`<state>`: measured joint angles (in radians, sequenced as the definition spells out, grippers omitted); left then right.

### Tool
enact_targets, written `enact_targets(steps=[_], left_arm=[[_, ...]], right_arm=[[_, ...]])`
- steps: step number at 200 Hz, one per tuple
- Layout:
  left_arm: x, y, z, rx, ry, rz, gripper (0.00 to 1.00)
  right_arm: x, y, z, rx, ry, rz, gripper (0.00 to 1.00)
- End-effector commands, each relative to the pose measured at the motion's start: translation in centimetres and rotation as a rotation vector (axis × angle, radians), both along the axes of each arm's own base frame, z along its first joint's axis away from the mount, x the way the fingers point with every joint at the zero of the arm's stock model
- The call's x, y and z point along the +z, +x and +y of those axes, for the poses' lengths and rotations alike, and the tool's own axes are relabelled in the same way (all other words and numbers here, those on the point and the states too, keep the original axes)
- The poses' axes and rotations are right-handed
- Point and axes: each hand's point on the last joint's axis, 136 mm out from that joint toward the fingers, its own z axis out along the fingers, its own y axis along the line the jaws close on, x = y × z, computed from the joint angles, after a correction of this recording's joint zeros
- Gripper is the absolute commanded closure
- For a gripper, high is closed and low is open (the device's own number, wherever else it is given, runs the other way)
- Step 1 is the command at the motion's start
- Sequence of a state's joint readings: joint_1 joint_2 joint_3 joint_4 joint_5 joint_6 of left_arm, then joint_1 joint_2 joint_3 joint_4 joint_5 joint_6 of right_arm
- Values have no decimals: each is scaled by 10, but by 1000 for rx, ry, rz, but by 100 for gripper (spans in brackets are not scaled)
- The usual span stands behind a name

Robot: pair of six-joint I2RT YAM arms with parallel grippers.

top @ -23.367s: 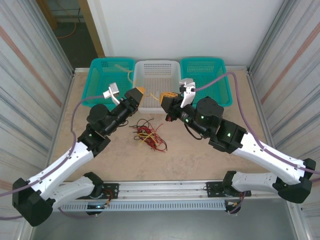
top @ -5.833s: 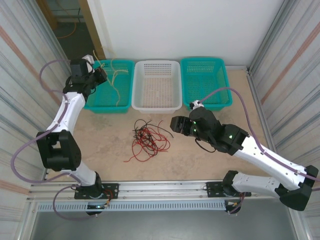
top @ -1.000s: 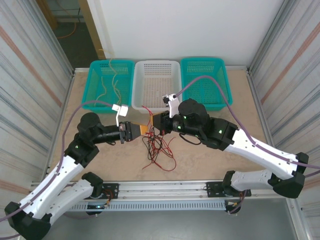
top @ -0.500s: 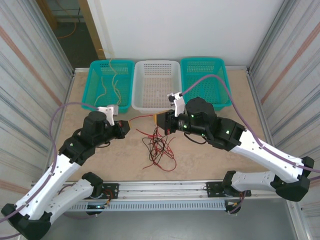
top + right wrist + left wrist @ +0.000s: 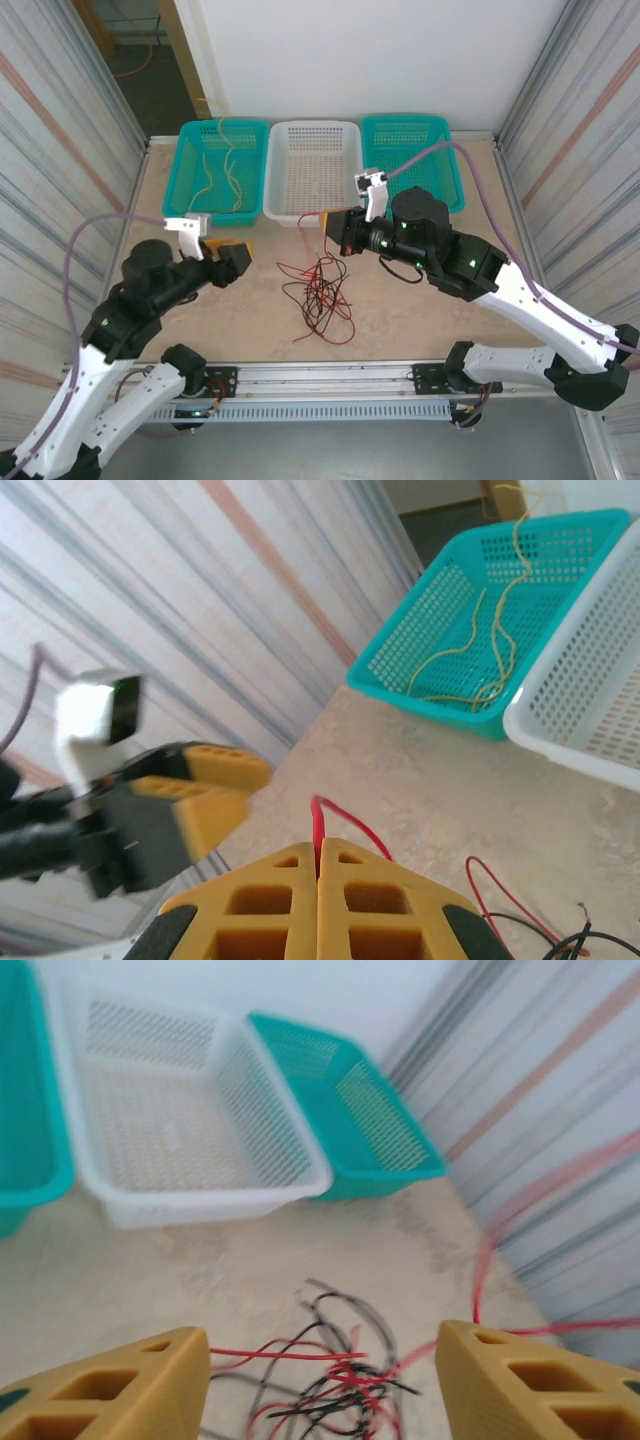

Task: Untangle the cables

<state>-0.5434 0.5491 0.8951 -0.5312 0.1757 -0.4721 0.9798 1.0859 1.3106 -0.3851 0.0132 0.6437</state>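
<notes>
- Your right gripper (image 5: 333,226) is squeezed tight on one red cable (image 5: 318,828); its two yellow fingers (image 5: 260,905) press together with the cable pinched between them
- This gripper hangs over the middle of the table (image 5: 250,335), just in front of the white basket (image 5: 312,170)
- Your left gripper (image 5: 232,256) is wide open and holds nothing; the left wrist view shows a big gap between its fingers (image 5: 110,1390)
- It sits toward the left side of the table, well apart from the right gripper
- The cables (image 5: 320,290), red and black, lie in a loose messy pile in the middle of the table, a bit toward the near edge
- The red cable leads from the right gripper down toward that pile
- Three baskets stand in a row along the far edge of the table: the left green basket (image 5: 190,150), the white basket, then the right green basket (image 5: 410,160)
- Thin yellow cables (image 5: 232,165) lie inside the left green basket
</notes>
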Motion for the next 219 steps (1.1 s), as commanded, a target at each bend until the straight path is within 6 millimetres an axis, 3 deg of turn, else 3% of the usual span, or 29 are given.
enact_targets(steps=[1,24,36,64,98,126,140,157,185,219], left_arm=[[52,-36,-20,-228,-77,-199,32],[60,-53,-42,-403,-114,-234,31],[56,-51,-52,-444,-109,-215,35],[45,-42,-79,-513,-102,-180,35],[45,-50,-121,-629,-35,-237,29],[28,-30,-140,-576,64,-222,27],[16,-11,-141,-496,110,-192,33],[15,-5,-140,-464,112,-189,49],[30,-10,-138,-463,55,-216,77],[58,-17,-132,-460,-18,-242,100]], right_arm=[[21,8,-5,-27,65,12,100],[27,7,4,5,92,11,100],[30,7,8,23,104,14,100],[34,5,20,65,125,22,100],[36,5,31,87,134,23,100],[35,1,42,115,145,24,100],[34,-1,45,120,142,26,100],[31,-2,44,118,136,27,100],[24,-1,38,97,125,32,100],[15,1,32,76,117,43,100]])
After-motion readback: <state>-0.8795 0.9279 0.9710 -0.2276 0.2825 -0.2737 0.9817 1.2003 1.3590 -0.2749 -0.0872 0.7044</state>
